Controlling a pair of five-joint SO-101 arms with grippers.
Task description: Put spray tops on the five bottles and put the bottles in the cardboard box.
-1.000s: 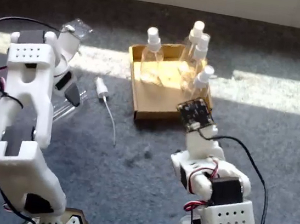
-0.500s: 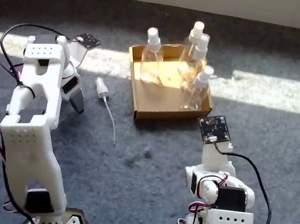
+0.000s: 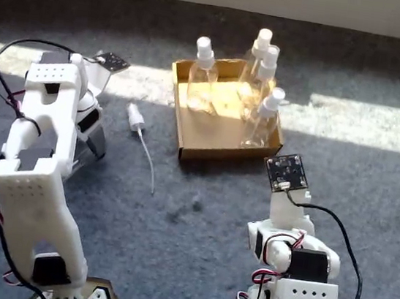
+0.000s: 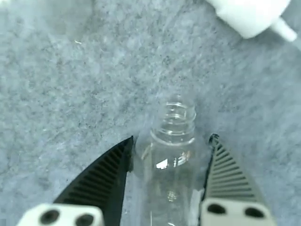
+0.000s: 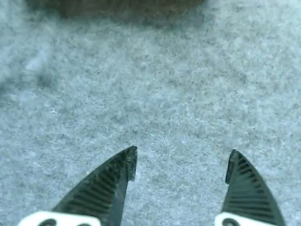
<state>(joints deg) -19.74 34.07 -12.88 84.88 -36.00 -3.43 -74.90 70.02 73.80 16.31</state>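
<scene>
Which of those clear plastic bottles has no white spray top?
The clear bottle on the grey carpet at the left gripper: its threaded neck is bare. The four bottles in the cardboard box are capped.

White arm shells (image 3: 38, 143), black ribbed jaws, black cables (image 3: 338, 228), possibly red wires (image 3: 272, 252)

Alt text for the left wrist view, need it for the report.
A clear bottle with no top sits within the left gripper, its open threaded neck pointing away from the camera. Grey carpet lies underneath, and a white spray top lies on it farther off, beyond the neck.
</scene>
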